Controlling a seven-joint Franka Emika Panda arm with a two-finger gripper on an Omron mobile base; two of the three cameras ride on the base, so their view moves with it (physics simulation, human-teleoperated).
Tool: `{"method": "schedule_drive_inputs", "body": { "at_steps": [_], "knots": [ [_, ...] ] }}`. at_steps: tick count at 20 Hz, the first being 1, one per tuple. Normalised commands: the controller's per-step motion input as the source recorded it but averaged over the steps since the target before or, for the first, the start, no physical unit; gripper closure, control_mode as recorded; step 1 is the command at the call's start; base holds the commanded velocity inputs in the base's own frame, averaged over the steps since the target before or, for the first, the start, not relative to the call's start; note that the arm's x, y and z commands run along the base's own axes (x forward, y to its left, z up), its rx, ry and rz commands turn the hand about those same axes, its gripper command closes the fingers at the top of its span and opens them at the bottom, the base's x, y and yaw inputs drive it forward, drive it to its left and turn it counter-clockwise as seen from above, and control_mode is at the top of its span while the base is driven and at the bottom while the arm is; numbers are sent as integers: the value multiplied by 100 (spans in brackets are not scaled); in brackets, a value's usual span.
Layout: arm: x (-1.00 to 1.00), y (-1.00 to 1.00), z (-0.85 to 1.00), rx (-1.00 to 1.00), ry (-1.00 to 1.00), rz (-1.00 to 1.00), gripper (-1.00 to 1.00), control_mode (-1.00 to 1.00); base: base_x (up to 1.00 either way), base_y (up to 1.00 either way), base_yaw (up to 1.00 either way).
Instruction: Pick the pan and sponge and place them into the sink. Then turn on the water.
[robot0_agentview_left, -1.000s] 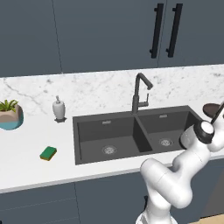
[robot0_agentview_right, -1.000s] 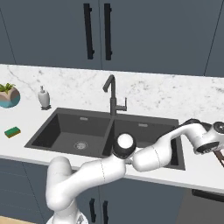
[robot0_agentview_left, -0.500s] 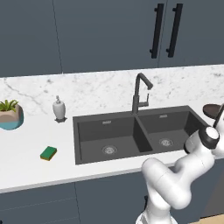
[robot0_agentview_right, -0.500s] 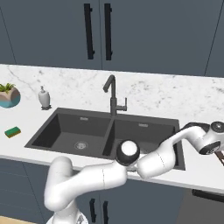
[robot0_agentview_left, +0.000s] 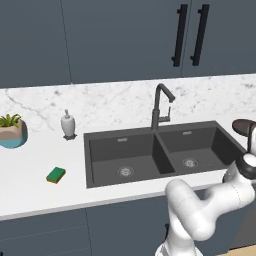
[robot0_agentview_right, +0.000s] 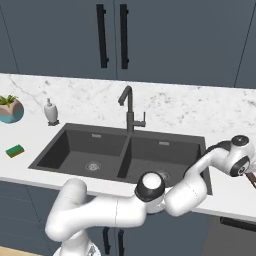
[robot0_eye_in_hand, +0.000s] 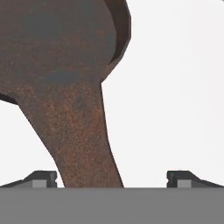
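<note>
The pan (robot0_eye_in_hand: 61, 48) is dark brown and rusty, and its handle (robot0_eye_in_hand: 83, 144) runs down between my fingertips (robot0_eye_in_hand: 43, 178) in the hand view. My gripper (robot0_eye_in_hand: 113, 179) is open, its jaws standing wide on either side of the handle without touching it. The pan (robot0_agentview_left: 244, 127) rests on the white counter right of the sink (robot0_agentview_left: 107, 150), past my wrist (robot0_agentview_right: 239, 159). The green and yellow sponge (robot0_agentview_left: 56, 174) lies on the counter left of the sink (robot0_agentview_right: 75, 150). The dark gooseneck faucet (robot0_agentview_left: 160, 105) stands behind the divider.
A white soap dispenser (robot0_agentview_left: 68, 125) and a potted plant (robot0_agentview_left: 11, 131) stand at the back left of the marble counter. Dark cabinets with black handles (robot0_agentview_left: 190, 35) hang above. My arm reaches across the front of the right basin (robot0_agentview_right: 165, 155).
The arm has sunk lower and stretched farther right toward the pan. The jaws stay wide apart. Sponge and pan have not moved.
</note>
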Motion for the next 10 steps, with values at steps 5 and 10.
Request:
{"method": "schedule_drive_inputs", "body": {
  "at_steps": [5,10],
  "knots": [
    [0,-6,-27,19,17,0,-100,-100,0,0,0],
    [0,-7,-31,20,18,0,-100,-100,0,0,0]
  ]
}}
